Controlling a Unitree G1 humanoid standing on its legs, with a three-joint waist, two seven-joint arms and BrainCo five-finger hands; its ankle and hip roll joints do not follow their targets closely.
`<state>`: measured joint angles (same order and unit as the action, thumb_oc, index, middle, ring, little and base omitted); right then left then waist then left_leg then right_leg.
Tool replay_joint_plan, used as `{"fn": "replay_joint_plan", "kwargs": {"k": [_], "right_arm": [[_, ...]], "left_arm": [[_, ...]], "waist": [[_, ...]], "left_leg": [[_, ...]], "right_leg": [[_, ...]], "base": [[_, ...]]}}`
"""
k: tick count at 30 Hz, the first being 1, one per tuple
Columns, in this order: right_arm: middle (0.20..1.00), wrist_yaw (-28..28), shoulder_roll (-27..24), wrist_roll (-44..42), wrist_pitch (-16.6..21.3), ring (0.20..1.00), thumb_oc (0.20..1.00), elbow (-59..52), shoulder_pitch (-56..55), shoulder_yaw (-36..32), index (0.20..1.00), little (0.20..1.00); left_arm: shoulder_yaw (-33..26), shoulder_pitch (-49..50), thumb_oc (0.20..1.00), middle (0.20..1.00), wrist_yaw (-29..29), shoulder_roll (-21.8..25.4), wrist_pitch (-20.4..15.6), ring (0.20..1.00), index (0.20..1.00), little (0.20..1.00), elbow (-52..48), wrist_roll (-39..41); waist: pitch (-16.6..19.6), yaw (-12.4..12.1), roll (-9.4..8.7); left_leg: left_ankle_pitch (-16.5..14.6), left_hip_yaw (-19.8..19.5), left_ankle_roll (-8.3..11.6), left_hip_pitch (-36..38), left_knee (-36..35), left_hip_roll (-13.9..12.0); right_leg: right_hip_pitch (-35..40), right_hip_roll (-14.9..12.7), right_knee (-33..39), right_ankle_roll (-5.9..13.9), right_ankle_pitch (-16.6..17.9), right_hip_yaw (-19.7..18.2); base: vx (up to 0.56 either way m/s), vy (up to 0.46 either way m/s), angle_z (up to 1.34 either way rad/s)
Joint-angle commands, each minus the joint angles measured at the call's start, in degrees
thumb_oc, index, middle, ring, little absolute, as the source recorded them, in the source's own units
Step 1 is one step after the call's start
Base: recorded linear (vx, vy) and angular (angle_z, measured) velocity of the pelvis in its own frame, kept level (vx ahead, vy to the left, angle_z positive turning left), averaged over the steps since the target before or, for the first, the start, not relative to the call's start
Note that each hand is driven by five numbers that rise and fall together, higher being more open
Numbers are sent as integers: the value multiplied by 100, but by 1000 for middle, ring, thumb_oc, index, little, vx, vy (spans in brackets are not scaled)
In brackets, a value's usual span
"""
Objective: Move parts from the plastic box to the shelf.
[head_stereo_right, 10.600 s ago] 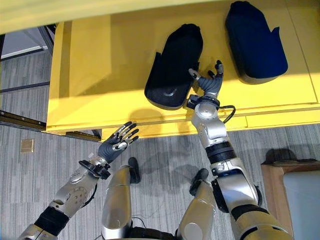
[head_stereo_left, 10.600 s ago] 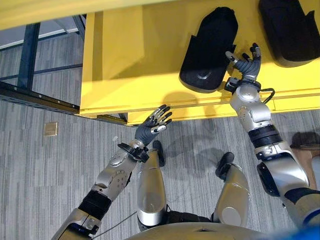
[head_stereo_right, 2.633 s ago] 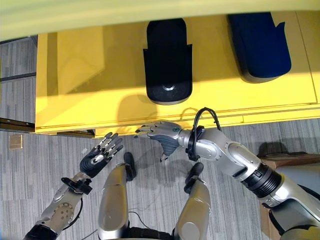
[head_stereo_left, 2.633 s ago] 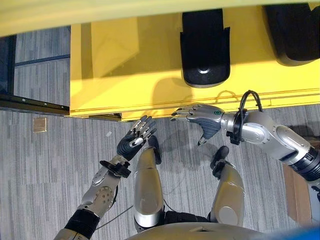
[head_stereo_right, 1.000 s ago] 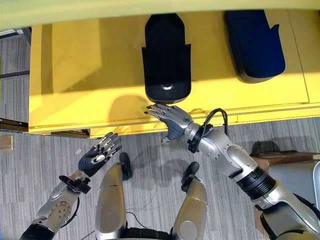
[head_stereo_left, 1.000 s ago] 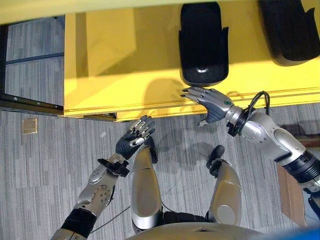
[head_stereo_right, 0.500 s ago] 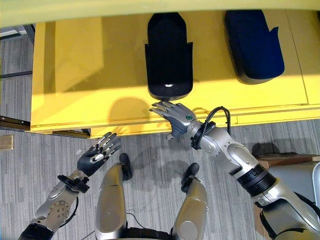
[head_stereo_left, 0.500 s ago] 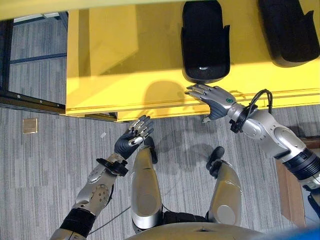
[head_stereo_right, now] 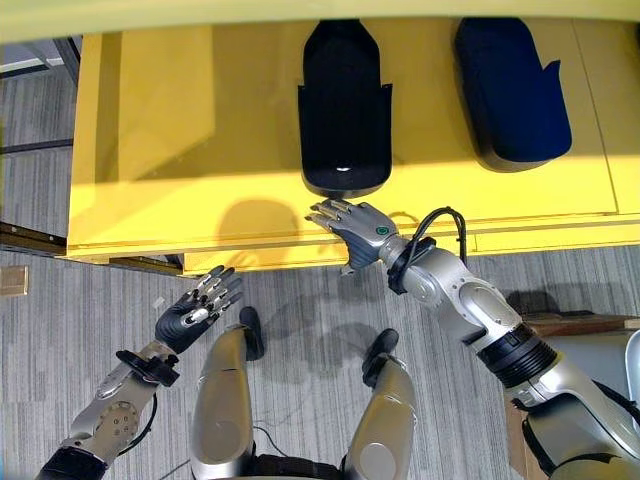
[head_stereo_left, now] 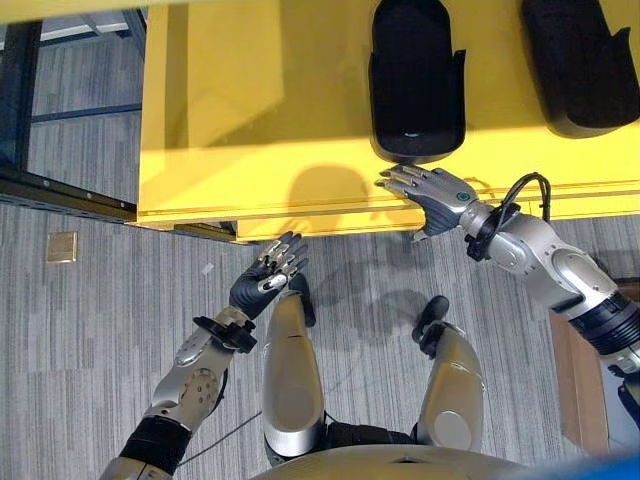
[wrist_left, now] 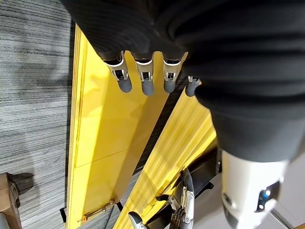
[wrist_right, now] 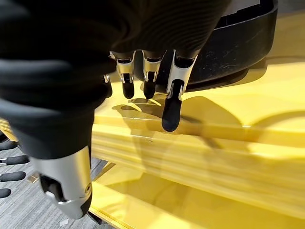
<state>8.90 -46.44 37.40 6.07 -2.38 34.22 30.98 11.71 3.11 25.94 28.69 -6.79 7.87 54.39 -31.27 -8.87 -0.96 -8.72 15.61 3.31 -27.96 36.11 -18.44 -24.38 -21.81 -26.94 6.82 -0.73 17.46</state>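
Note:
Two black moulded parts lie on the yellow shelf [head_stereo_left: 260,120]: one in the middle [head_stereo_left: 415,80], another at the far right [head_stereo_left: 575,60]. My right hand [head_stereo_left: 435,195] is open and holds nothing. Its straight fingers [wrist_right: 171,100] hover over the shelf's front edge, just short of the middle part's rounded end [wrist_right: 228,47]. My left hand [head_stereo_left: 262,285] is open too, palm up, held over the carpet in front of the shelf and to the left of the right hand. Its fingers [wrist_left: 143,76] point toward the shelf's edge [wrist_left: 109,119].
A dark metal frame [head_stereo_left: 60,190] runs along the floor left of the shelf, with a small brass floor plate [head_stereo_left: 61,247] beside it. A brown-edged stand [head_stereo_right: 560,330] sits at the lower right. A second yellow level [wrist_right: 157,210] shows below the shelf's front lip.
My right hand has come down from beside the middle black part to the shelf's front edge. The left hand has hardly moved.

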Motion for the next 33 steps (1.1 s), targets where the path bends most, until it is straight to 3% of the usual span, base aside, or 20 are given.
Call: {"fn": "replay_joint_plan", "kwargs": {"k": [1, 33], "right_arm": [[1000, 78, -378, 161, -170, 1000, 1000, 409, 325, -224, 1000, 1000], [1000, 782, -320, -103, -139, 1000, 1000, 272, 587, -134, 1000, 1000]], "left_arm": [[-71, 258, 1000, 1000, 150, 236, -86, 1000, 1000, 1000, -620, -87], [-84, 235, 1000, 1000, 250, 109, -79, 1000, 1000, 1000, -500, -69]], "waist": [[148, -146, 39], [148, -140, 88]], "left_leg": [[-304, 142, -333, 388, -287, 331], [-315, 196, -327, 480, -291, 332]], "right_leg": [[103, 173, -1173, 0, -1108, 268], [126, 116, -1268, -15, -1183, 248]], "base": [[0, 0, 0], [0, 0, 0]]}}
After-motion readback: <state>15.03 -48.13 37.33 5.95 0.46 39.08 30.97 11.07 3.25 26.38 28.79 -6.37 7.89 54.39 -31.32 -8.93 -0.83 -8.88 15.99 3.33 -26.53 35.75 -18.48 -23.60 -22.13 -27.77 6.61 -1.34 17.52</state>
